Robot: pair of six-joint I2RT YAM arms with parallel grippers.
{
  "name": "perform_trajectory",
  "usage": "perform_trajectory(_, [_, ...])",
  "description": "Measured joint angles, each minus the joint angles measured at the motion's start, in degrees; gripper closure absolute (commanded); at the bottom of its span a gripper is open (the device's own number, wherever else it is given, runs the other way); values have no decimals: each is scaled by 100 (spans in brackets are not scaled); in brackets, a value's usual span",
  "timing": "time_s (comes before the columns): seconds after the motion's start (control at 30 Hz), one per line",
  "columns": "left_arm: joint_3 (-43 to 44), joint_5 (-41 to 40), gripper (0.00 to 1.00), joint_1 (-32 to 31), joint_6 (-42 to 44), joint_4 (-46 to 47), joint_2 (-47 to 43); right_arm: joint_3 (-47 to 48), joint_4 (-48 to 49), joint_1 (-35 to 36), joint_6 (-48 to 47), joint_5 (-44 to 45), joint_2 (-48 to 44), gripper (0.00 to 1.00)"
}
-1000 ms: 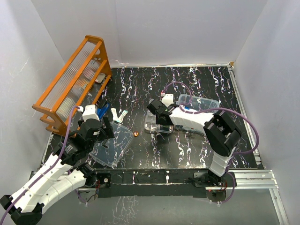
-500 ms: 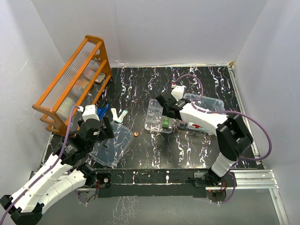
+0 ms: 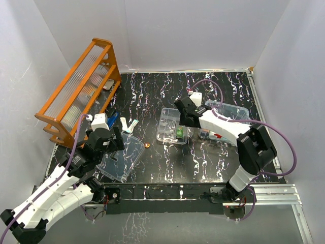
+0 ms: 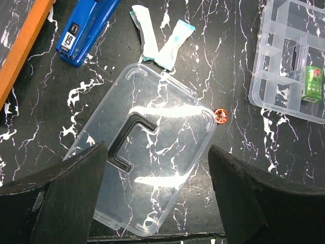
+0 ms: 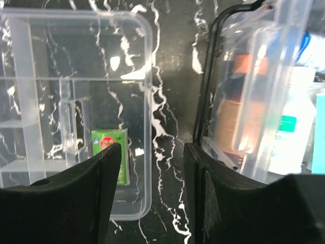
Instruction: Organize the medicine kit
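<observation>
The clear lid with a dark handle [image 3: 121,157] lies flat at the front left, also in the left wrist view [image 4: 147,162]. My left gripper [image 3: 104,140] hangs above it, open and empty [image 4: 157,152]. The clear compartmented tray [image 3: 170,119] sits mid-table and holds a green packet [image 3: 179,133] in a near compartment [image 5: 110,152]. The clear box [image 3: 226,113] with bottles and packets stands to its right [image 5: 264,101]. My right gripper [image 3: 185,114] is open and empty [image 5: 152,152] over the gap between the tray [image 5: 66,101] and the box.
The orange wooden rack [image 3: 76,96] stands at the back left. A blue stapler [image 4: 84,30], two white-teal packets [image 4: 160,38] and a small orange round piece [image 4: 221,115] lie near the lid. The tray's edge shows in the left wrist view [image 4: 289,61].
My right gripper has moved right and back, off the tray toward the box. The green packet now shows in the tray. The left arm has not moved.
</observation>
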Motion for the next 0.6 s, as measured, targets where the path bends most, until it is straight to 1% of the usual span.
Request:
perform_trajectory(0.13, [0,46,21,0,0,0,85,2,15,120,-205,-435,-13,48])
perform_trajectory(0.37, [0,81,21,0,0,0,133,13,284,623,-302,-1250,-13,48])
perform_trajectory(0.5, [0,96,21,0,0,0,214,57,538,955,-208,-1602,7,49])
perform_trajectory(0.6, [0,94,21,0,11,0,254,313,723,1178,59,-1777,212,52])
